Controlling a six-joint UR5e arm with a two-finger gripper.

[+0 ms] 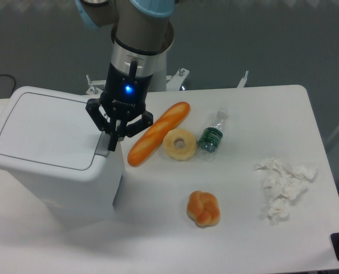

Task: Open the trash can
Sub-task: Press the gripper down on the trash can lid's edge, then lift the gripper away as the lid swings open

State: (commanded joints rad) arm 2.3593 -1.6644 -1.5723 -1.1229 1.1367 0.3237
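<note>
**Gripper at the bin's latch, food just beside**

The bin [55, 160] stands at the table's [255, 240] left side, lid flat and shut. The gripper [112, 143] hangs over the grey latch tab [103, 142] on the lid's right edge, fingers pressed together with nothing between them, tips at or just above the tab; contact cannot be told. Just right of the gripper lies a baguette [157, 133], slanting, its lower end near the bin's corner. A ring-shaped pastry [179, 144] touches the baguette, and a crushed bottle [213, 136] lies beside the pastry. A knotted bun [203, 208] sits nearer the front. Crumpled tissue [282, 185] lies well apart, at the right.
</note>
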